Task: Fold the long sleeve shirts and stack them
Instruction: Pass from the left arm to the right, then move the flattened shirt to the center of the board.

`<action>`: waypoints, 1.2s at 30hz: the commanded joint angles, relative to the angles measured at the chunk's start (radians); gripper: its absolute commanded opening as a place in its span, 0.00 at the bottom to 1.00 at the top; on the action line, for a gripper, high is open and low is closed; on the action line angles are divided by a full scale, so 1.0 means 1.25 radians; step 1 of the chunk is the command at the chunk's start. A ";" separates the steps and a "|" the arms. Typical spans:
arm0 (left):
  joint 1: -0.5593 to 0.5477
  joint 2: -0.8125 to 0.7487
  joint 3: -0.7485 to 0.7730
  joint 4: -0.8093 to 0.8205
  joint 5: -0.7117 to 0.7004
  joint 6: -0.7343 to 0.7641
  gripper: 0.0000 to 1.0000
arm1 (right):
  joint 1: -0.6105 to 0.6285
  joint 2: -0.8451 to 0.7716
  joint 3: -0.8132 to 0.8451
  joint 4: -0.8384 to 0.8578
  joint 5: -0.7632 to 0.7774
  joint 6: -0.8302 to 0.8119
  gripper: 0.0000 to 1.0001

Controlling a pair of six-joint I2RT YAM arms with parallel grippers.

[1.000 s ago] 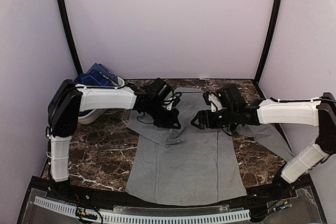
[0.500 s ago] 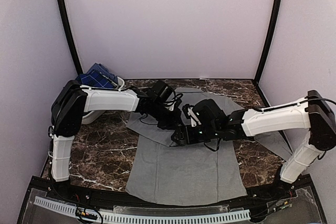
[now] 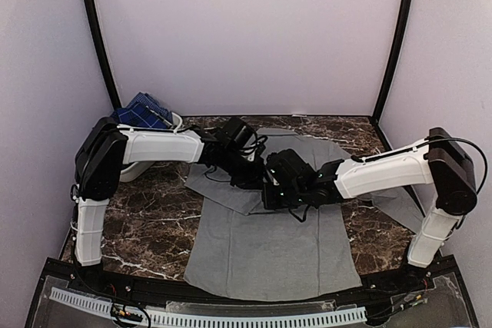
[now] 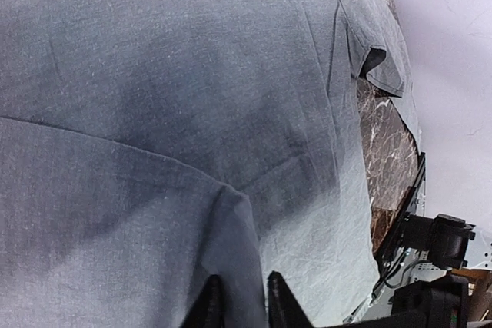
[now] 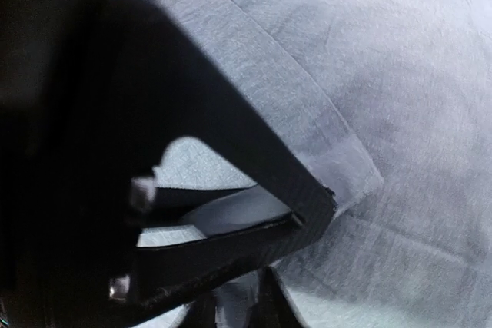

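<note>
The mid-grey long sleeve shirt (image 3: 269,243) lies spread flat on the marble table, its left sleeve folded in over the chest. Both grippers meet at that folded sleeve's end. My left gripper (image 3: 259,181) has its fingers slightly apart, with the grey sleeve fold (image 4: 231,220) lying between them (image 4: 240,306). My right gripper (image 3: 271,194) sits right beside it; its fingertips (image 5: 234,309) stand close together with pale grey cloth pinched between. The left gripper's dark body (image 5: 154,113) blocks much of the right wrist view. The dark blue plaid shirt (image 3: 143,110) is bunched in the basket at back left.
The white basket (image 3: 127,170) stands at the table's back left, under the left arm. The grey shirt's other sleeve (image 3: 400,205) trails off toward the right edge. Black frame posts rise at both back corners. Marble (image 3: 150,220) shows to the left of the shirt.
My right arm has swept left across the shirt to the left gripper, and its fingers have closed on the sleeve. The left fingers have parted a little; the left arm has barely moved.
</note>
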 commanded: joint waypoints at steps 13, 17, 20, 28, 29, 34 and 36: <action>0.087 -0.247 -0.080 -0.072 -0.154 0.020 0.54 | -0.024 -0.047 0.060 -0.052 0.086 -0.014 0.00; 0.112 -0.348 -0.212 -0.082 -0.173 0.014 0.54 | -0.072 -0.039 0.069 -0.056 0.062 -0.044 0.00; 0.122 -0.403 -0.310 -0.083 -0.170 0.005 0.53 | -0.110 0.000 0.088 -0.054 0.011 -0.074 0.00; 0.112 -0.436 -0.536 0.047 -0.066 -0.045 0.47 | -0.144 0.145 0.169 -0.044 -0.027 -0.136 0.00; 0.108 -0.429 -0.547 0.056 -0.059 -0.048 0.47 | -0.145 0.167 0.180 -0.045 -0.030 -0.139 0.00; 0.102 -0.355 -0.563 0.109 -0.056 -0.063 0.46 | -0.149 0.220 0.210 -0.049 -0.034 -0.141 0.00; 0.103 -0.324 -0.558 0.107 -0.071 -0.062 0.45 | -0.153 0.233 0.220 -0.050 -0.034 -0.137 0.00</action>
